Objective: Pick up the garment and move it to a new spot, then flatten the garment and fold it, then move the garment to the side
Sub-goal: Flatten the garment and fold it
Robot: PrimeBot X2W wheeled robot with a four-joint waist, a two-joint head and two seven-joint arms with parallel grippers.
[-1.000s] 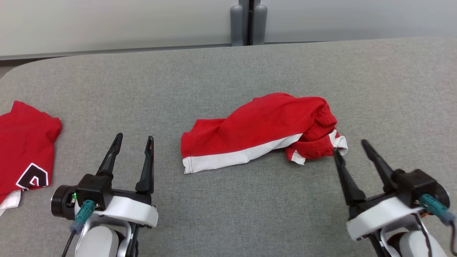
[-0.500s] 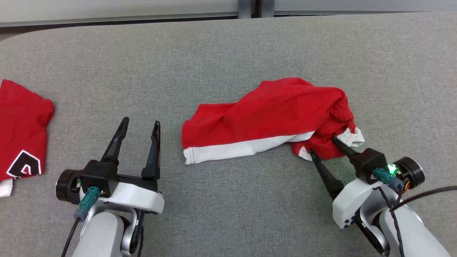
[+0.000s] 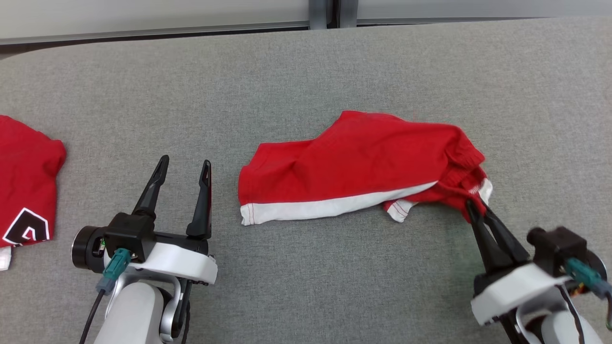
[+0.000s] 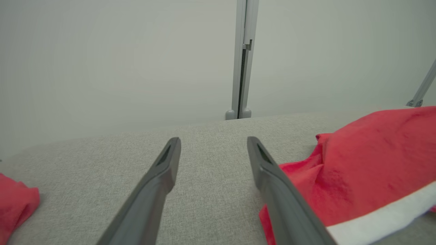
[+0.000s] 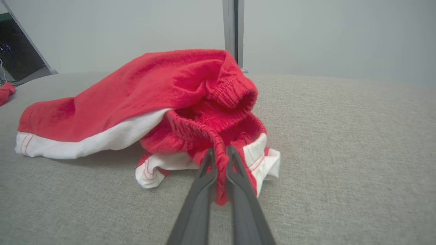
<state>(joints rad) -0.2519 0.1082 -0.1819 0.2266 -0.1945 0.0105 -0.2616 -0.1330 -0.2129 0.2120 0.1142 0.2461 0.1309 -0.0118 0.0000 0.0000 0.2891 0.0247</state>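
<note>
The garment (image 3: pixel 363 167) is a pair of red shorts with white hems, crumpled in the middle of the grey table (image 3: pixel 306 71). My right gripper (image 3: pixel 474 206) is shut on the garment's elastic waistband at its right end; the right wrist view shows red cloth (image 5: pixel 190 92) pinched between the two fingertips of that gripper (image 5: pixel 219 153). My left gripper (image 3: pixel 184 166) stands open left of the garment, apart from it, with nothing between its fingers. In the left wrist view the garment (image 4: pixel 368 163) lies just right of the open left gripper (image 4: pixel 213 144).
Another red garment with a black and white print (image 3: pixel 24 191) lies at the table's left edge. A pale wall with a grey post (image 3: pixel 327 12) runs behind the table's far edge. Bare grey cloth stretches in front of and behind the shorts.
My right gripper reached into the garment's right end and shut on the waistband, then drew it slightly right. The left gripper has stayed open and still. The head camera tilted down.
</note>
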